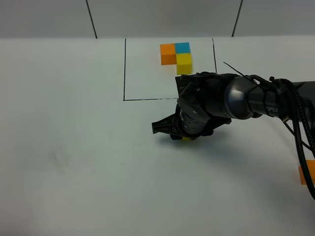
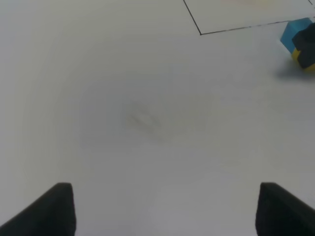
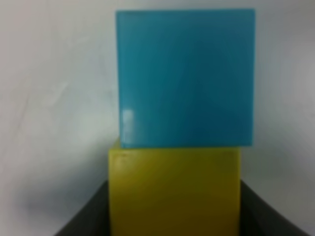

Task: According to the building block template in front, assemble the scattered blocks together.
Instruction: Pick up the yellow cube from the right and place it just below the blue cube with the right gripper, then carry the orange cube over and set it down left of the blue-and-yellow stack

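The template (image 1: 176, 56), an L of joined orange, blue and yellow cubes, lies inside the black drawn rectangle (image 1: 124, 73) at the back. My right gripper (image 1: 184, 132) reaches across to just in front of the rectangle. It is shut on the loose yellow block (image 3: 174, 191), its fingers (image 3: 88, 216) against both sides. The loose blue block (image 3: 186, 78) touches the yellow one. A sliver of yellow (image 1: 187, 138) shows under the gripper in the high view, where blue is hidden. The loose orange block (image 1: 305, 174) lies at the far right edge. My left gripper (image 2: 167, 211) is open over bare table.
The white table (image 1: 74, 157) stretches left and front. The right arm's cables (image 1: 300, 132) hang in front of the orange block. In the left wrist view the blue block (image 2: 291, 37) and yellow block (image 2: 298, 55) show beside the rectangle's corner (image 2: 201, 34).
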Robot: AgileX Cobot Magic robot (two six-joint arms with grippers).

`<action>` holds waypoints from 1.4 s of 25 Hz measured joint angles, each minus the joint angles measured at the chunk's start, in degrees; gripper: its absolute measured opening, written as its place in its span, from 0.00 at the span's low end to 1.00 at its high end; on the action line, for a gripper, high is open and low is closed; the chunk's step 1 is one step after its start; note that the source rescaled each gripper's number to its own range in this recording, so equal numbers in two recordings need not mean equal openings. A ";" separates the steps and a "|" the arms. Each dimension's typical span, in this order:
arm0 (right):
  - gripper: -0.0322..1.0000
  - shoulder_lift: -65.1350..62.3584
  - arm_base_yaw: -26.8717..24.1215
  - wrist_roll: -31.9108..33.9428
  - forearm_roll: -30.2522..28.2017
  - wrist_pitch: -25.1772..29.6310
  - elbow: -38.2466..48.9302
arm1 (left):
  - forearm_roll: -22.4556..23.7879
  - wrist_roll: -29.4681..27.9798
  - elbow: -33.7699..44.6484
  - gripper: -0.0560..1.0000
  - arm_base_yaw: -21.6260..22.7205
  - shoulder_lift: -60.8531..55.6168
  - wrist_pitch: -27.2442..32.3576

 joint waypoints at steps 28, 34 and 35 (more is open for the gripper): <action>0.29 0.00 0.00 2.83 -0.06 -0.17 0.00 | 0.00 0.00 0.00 0.65 0.00 0.00 0.00; 0.48 -1.05 0.00 2.96 0.24 0.03 0.06 | 0.00 0.00 0.00 0.65 0.00 0.00 0.00; 0.52 -1.87 0.00 2.83 0.24 0.09 0.06 | 0.00 0.00 0.00 0.65 0.00 0.00 0.00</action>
